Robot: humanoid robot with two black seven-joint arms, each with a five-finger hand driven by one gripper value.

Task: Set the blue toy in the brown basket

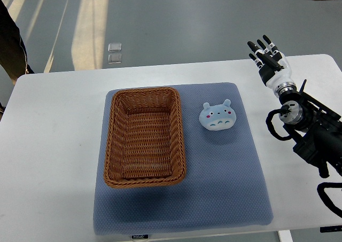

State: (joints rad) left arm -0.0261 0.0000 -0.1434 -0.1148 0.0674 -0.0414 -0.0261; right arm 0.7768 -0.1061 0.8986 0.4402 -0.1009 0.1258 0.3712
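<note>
Hovering near the worktop's [48,146] far right edge, the right hand [270,57] has its fingers spread wide, holding nothing. Blue toy [216,116] sits on the blue mat [224,183] nearer and left of it, plenty of bare mat around, brown basket [144,136] just left of the toy.

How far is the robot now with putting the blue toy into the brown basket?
Nothing looks done yet. The blue toy lies on the blue mat, right of the brown basket, which holds nothing. The right hand is open over the table's far right, apart from the toy, holding nothing. Reaching, grasping and placing all remain.
</note>
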